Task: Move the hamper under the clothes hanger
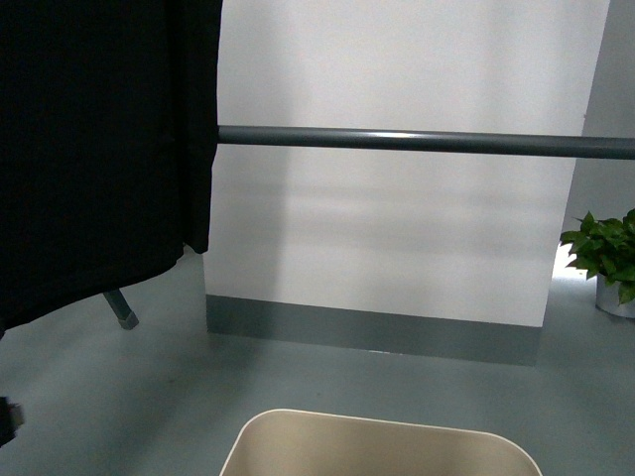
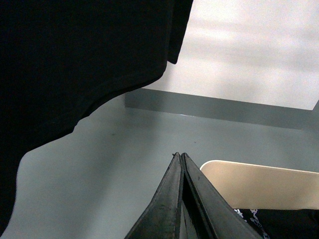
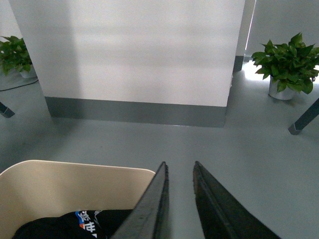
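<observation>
1. Black garment [image 1: 99, 149] hangs at far left of the front view, draped over the clothes hanger [image 1: 427, 141] — its grey bar runs level across to the right edge; one slanted leg shows below the cloth.
2. Left pincer [image 2: 179, 155] – tips pressed together, closed on nothing, above the grey floor [image 1: 397, 387] just beside the hamper's corner.
3. Hamper [image 1: 382, 446] sits on the floor bottom centre, near side of the bar, in front of the white wall panel [image 1: 397, 228]; dark clothing [image 3: 79, 224] with a printed patch inside.
4. Right pincer [image 3: 180, 167] – narrow gap between fingers, slightly open, empty, beside the hamper rim.
5. Potted plant [image 1: 607, 253] at far right, well apart from the hamper.
</observation>
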Tool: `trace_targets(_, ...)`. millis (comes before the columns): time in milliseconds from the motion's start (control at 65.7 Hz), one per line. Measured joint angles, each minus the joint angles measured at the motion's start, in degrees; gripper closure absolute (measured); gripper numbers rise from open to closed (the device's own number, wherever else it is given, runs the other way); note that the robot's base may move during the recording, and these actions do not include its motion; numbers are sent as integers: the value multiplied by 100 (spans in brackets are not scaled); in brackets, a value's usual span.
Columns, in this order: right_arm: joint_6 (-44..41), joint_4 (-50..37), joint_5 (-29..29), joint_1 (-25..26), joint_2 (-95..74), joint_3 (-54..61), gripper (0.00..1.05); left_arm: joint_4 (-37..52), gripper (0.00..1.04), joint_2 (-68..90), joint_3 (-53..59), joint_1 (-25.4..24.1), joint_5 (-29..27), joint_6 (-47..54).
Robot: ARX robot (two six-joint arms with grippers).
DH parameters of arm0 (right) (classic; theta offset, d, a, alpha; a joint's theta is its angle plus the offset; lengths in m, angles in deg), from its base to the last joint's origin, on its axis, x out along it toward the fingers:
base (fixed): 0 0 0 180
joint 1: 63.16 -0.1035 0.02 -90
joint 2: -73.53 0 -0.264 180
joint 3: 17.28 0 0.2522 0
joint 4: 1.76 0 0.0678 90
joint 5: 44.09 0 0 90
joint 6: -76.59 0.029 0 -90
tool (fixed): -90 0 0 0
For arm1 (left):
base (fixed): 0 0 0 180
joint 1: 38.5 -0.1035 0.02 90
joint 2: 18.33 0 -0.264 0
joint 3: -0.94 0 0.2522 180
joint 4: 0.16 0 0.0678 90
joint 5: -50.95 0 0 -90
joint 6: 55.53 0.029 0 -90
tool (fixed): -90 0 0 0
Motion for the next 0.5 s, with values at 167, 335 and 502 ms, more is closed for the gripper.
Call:
trace_targets(167,-13,686,31,2,861,160,102,-319,101,-625,321,-160,164,0)
trace_targets(335,-13,1937,28,2,2081,214,102,-850,101,-1456,623,-321,323,2)
trace_targets(502,-13,3053,31,2,3342,216,102,-1606,101,-2461,852,-785,745,20)
